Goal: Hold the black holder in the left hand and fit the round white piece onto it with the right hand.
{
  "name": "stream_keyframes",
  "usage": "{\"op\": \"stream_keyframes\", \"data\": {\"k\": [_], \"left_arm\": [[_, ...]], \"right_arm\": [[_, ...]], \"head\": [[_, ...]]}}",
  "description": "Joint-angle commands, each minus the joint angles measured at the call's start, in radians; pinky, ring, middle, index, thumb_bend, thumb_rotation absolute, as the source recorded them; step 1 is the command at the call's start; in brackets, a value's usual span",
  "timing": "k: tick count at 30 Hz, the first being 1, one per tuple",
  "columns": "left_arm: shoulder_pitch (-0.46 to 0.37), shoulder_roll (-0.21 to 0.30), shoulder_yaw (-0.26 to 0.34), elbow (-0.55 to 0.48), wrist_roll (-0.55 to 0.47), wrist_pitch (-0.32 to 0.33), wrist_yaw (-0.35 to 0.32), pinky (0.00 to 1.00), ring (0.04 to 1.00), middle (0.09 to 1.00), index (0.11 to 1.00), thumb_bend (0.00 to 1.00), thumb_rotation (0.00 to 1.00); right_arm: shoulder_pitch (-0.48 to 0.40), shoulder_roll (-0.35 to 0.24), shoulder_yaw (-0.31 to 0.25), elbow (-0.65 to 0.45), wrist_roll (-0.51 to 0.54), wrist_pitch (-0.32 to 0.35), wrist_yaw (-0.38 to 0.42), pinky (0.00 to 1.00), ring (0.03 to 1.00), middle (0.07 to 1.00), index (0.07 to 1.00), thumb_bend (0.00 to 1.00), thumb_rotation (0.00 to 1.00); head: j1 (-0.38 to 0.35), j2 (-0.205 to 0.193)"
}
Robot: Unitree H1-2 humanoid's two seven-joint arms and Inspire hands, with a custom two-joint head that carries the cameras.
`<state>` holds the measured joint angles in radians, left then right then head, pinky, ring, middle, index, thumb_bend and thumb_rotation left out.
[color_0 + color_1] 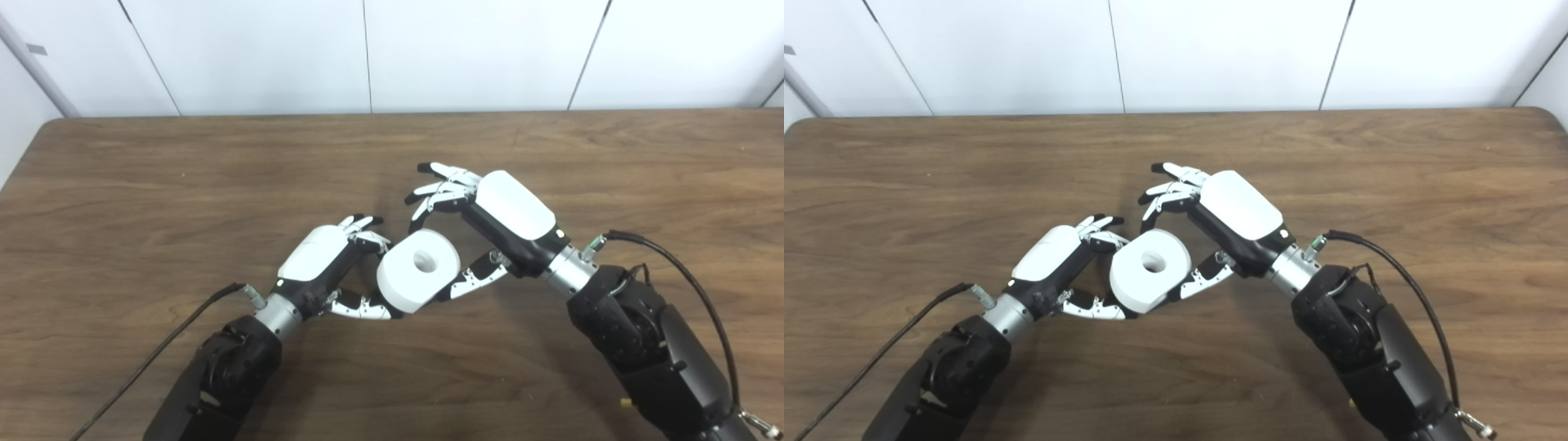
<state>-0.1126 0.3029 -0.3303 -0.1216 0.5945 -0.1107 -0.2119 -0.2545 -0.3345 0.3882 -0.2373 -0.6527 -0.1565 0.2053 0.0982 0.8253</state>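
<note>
No brand, label or writing can be read anywhere on the hands, the arms or the things they handle. By count there is one round white piece point(418, 269), two hands, two forearms, and one thin black cable running to each wrist. The round white piece is a thick ring with a single hole through its middle, tilted so that the holed face looks up and toward the cameras, and it sits between the two hands above the brown wooden table point(184, 184), near the table's middle. The left hand point(324, 257) is curled at the piece's left side, its thumb reaching under the lower left edge and its fingers bent over at the upper left; the black holder itself cannot be made out (it would be hidden behind the white piece and the fingers, if it is there at all), so whether this hand is clamped on anything I cannot tell. The right hand point(1222, 214) has its thumb touching the piece's lower right edge, while its fingers arch apart above the upper right rim.
</note>
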Motion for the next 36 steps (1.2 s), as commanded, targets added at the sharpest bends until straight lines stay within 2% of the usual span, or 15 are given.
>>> {"op": "stream_keyframes", "data": {"k": [1,14,20,29,36], "left_arm": [[-0.004,-0.002,-0.010,-0.038,0.004,-0.011,-0.011,1.00,0.944,0.718,0.482,0.52,0.05],[-0.009,-0.005,-0.012,-0.022,0.007,-0.015,-0.005,1.00,0.946,0.717,0.482,0.52,0.05],[-0.011,-0.007,-0.013,-0.021,0.008,-0.015,-0.005,1.00,0.946,0.716,0.482,0.52,0.05],[-0.012,-0.017,-0.015,-0.028,0.008,-0.004,-0.011,1.00,0.946,0.716,0.482,0.52,0.05],[-0.010,-0.023,-0.015,-0.030,0.009,0.000,-0.011,1.00,0.949,0.717,0.482,0.52,0.05]], "right_arm": [[-0.009,-0.002,0.009,0.001,-0.020,0.026,0.059,0.89,0.923,0.761,0.481,0.52,0.13],[-0.049,-0.014,-0.026,-0.116,0.061,0.144,0.200,0.91,0.921,0.754,0.480,0.52,0.13],[-0.081,-0.033,-0.048,-0.155,0.055,0.166,0.249,0.89,0.911,0.751,0.480,0.52,0.13],[-0.109,-0.044,-0.065,-0.179,0.062,0.165,0.299,0.90,0.910,0.747,0.479,0.52,0.13],[-0.108,-0.042,-0.061,-0.178,0.042,0.137,0.294,0.89,0.906,0.747,0.479,0.52,0.13]], "head": [[0.002,0.001],[-0.014,-0.001],[-0.022,-0.001],[-0.023,0.003],[-0.019,0.007]]}}
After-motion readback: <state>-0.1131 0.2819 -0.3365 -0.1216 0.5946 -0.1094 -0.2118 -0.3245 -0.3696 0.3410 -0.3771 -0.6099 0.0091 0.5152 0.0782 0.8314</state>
